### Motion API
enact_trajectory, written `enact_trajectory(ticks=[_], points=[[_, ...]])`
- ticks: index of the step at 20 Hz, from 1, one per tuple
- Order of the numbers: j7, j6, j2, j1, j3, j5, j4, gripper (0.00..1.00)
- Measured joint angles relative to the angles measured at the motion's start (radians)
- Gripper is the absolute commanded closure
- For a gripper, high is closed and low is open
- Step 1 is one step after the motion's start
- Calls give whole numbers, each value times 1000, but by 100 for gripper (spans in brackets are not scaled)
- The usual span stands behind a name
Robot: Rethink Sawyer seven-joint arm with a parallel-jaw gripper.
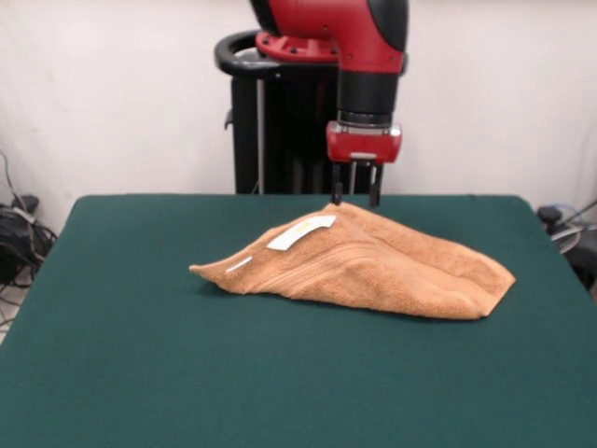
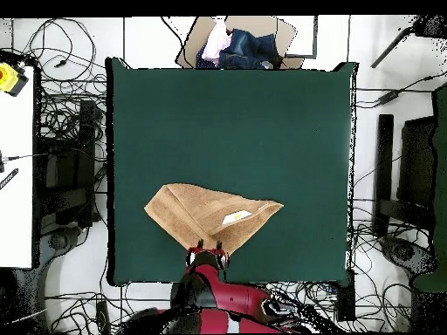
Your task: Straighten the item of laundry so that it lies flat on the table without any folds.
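- The towel (image 1: pixel 364 266) lies on the green tabletop (image 1: pixel 140 373), folded over on itself in a rough triangle rather than spread flat.
- In the front view its highest point is a peak toward the robot's edge of the tabletop; from there the cloth slopes down to a pointed corner on one side and to a thick, doubled corner on the other.
- A white label (image 1: pixel 301 232) sits on the slope just below the peak, and a second small white strip (image 1: pixel 239 264) shows near the pointed corner.
- Woven border bands run along the slope facing the camera.
- The tool (image 1: pixel 355 199) hangs straight down from the red arm, right at the towel's peak.
- Two dark fingers (image 1: pixel 337 187) stand a little apart, their tips level with the raised cloth; whether they pinch it or merely touch it cannot be told from either view.
- From overhead, the towel (image 2: pixel 205 214) lies in the half of the tabletop (image 2: pixel 288 113) nearest the robot, closer to that edge than to any other, and well clear of the far edge.
- In that view the tool (image 2: pixel 207 249) sits at the towel's robot-side point, close to the tabletop's edge.
- Beyond the far edge, a cardboard box (image 2: pixel 249 39) with clothes in it rests on the floor.
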Motion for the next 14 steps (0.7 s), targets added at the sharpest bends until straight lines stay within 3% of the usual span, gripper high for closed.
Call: enact_trajectory(ticks=[14], points=[[0, 0, 4, 7, 0, 0, -29, 0]])
